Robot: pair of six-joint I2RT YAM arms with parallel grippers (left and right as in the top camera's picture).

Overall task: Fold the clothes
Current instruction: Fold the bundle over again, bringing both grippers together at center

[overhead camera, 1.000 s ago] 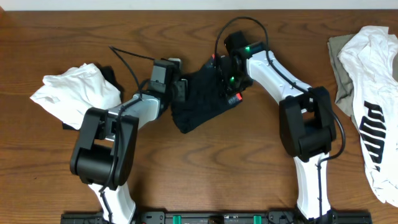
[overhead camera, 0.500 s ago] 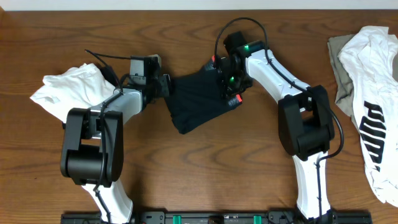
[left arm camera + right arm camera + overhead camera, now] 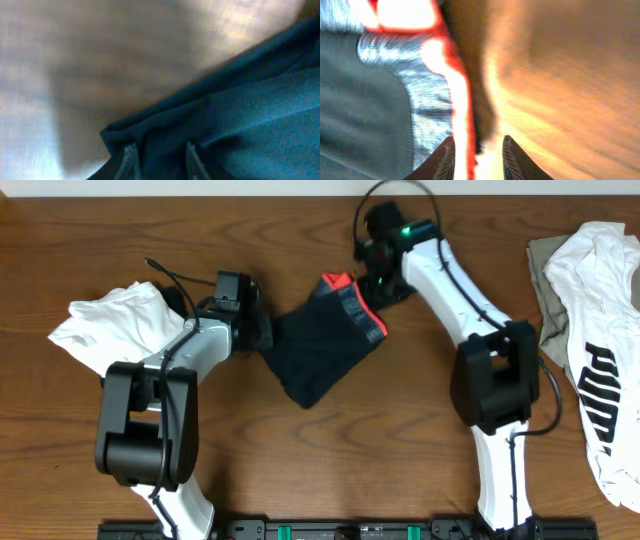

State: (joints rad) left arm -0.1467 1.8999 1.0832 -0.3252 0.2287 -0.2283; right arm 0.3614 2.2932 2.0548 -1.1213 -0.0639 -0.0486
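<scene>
Your left gripper (image 3: 161, 152) is sitting at the left edge of the folded black pants (image 3: 318, 352). Its fingers are narrowly apart, with dark cloth lying between and under them, and you cannot tell whether it is pinching that cloth. Your right gripper (image 3: 477, 152) is hovering just beside the red-and-grey waistband (image 3: 352, 302) at the bundle's upper right, jaws parted a little and gripping nothing. The pants are lying on the table (image 3: 300, 470) between your two arms.

Table (image 3: 330, 470) lies bare before the black pants (image 3: 320, 355) (left arm (image 3: 150, 420), right arm (image 3: 495, 380) flanking).
</scene>
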